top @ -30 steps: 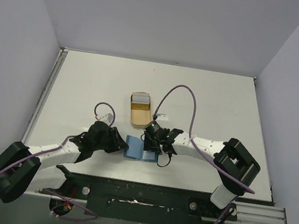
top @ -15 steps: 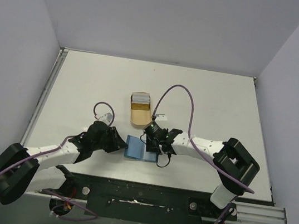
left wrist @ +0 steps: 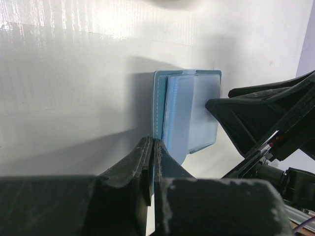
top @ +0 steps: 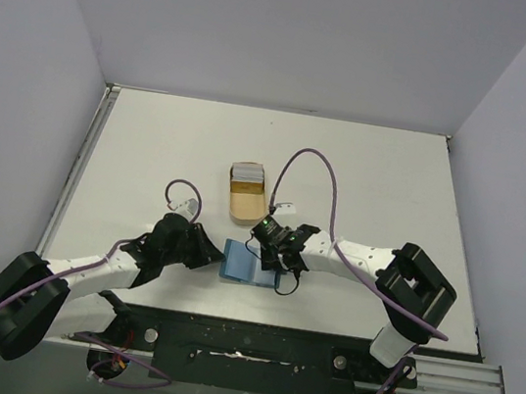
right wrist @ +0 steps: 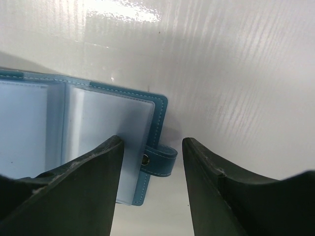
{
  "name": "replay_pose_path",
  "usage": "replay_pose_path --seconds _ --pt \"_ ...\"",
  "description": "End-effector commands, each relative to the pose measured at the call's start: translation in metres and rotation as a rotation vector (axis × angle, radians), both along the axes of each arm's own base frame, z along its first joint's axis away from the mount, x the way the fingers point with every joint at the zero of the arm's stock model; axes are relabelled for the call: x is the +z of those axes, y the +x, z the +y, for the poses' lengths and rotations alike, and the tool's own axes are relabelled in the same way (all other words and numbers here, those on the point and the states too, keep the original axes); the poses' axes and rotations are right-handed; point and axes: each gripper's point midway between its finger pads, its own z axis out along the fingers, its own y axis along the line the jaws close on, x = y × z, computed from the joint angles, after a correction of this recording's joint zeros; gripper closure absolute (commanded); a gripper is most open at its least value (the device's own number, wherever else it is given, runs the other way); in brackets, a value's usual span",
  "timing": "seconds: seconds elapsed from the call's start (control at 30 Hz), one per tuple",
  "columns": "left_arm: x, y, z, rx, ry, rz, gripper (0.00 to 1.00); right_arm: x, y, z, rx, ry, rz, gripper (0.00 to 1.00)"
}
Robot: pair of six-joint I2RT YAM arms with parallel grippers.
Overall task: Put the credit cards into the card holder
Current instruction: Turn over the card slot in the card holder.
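1. At the near middle of the table (top: 375,174), between the two arms, the card holder (top: 241,261) lies spread open with its light blue sleeves facing up. Its long axis runs 9 to 3 o'clock in the top view.
2. The left gripper (top: 218,258) sits at the holder's 9 o'clock edge. In the left wrist view its fingers (left wrist: 142,152) are pressed together, and the teal cover edge of the card holder (left wrist: 192,113) runs straight into them. It looks like a pinch on that edge, pinning the cover down.
3. The right gripper (top: 271,261) hovers over the 3 o'clock flap. In its own view the jaws stand apart, straddling the snap tab (right wrist: 158,160), and they clamp nothing. No card shows in the sleeves of the card holder (right wrist: 98,123).
4. The credit cards (top: 247,171) are stacked at the far end of the tan tray (top: 242,206). The tray's long axis runs 12 to 6 o'clock, and it sits just beyond the holder without touching it.
5. The stack lies at about 11 o'clock from the right gripper and about 1 o'clock from the left.
6. Both grippers are about equally near the stack, but only the right one is free.
7. My judgement is that the right arm should fetch the cards, reaching toward 11 o'clock while the left holds the cover.
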Motion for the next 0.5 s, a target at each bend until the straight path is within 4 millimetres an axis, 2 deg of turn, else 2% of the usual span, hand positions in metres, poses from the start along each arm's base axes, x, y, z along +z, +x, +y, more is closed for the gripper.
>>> replay_pose_path --seconds 0.0,0.27,0.33,0.4,0.43,0.47 --pt "0.013 0.01 -0.003 0.012 -0.036 -0.052 1.0 0.017 0.003 -0.012 -0.009 -0.055 -0.041 0.49" --pt "0.012 0.01 0.0 0.028 -0.031 -0.046 1.0 0.017 0.001 -0.014 -0.007 -0.06 -0.031 0.49" --pt "0.013 0.01 0.0 0.033 -0.037 -0.044 1.0 0.026 0.002 -0.007 0.003 -0.04 -0.031 0.49" --pt "0.012 0.01 0.002 0.053 -0.041 -0.035 1.0 0.046 0.004 0.003 0.01 -0.003 -0.055 0.48" --pt "0.012 0.01 0.002 0.062 -0.05 -0.03 0.97 0.054 0.005 0.008 0.012 0.023 -0.068 0.48" --pt "0.011 0.009 0.003 0.071 -0.057 -0.025 0.9 0.062 0.006 0.015 0.018 0.062 -0.076 0.47"
